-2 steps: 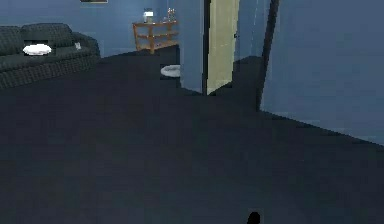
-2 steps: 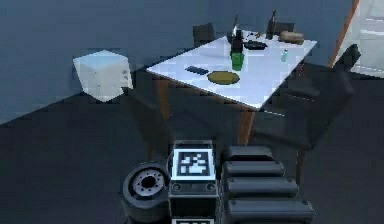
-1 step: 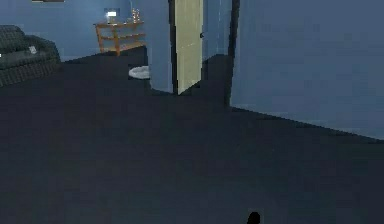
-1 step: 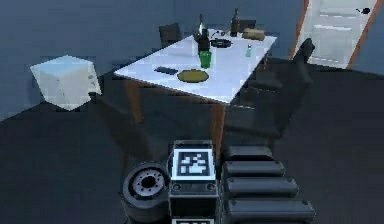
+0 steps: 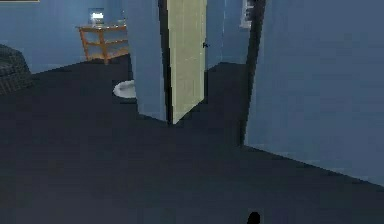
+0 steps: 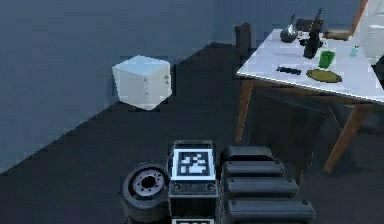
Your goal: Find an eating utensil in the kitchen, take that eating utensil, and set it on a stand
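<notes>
Forward view is showing a wide stretch of dark floor (image 5: 90, 150) lying bare ahead of me and running off toward the view's left. A blue wall corner (image 5: 148, 60) is jutting into it near the middle, and a pale door (image 5: 186, 55) is standing just beside that corner. A dark passage is running between the door and the big blue wall (image 5: 320, 80) crowding the view's right. A white round thing (image 5: 125, 89) is sitting on the floor at the foot of the corner. Far back on the left, a wooden stand (image 5: 103, 42) is standing against the wall.

In the arm side view, a white box (image 6: 142, 80) is resting on the floor by the blue wall. It is sitting well apart from a white-topped table (image 6: 268, 62) on wooden legs, with bare floor lying between them. Small things are lying on the tabletop, among them a dark upright thing (image 6: 313, 40), a flat green thing (image 6: 322, 74) and a slim dark thing (image 6: 290, 70). The slim one is lying low and flat near the table's near edge. It is looking long and thin, but I cannot tell whether it is an eating utensil.

My gripper (image 6: 150, 187) is showing as a dark body at the bottom edge. I am not making out its fingers, so I cannot tell their state or whether it is holding anything.
</notes>
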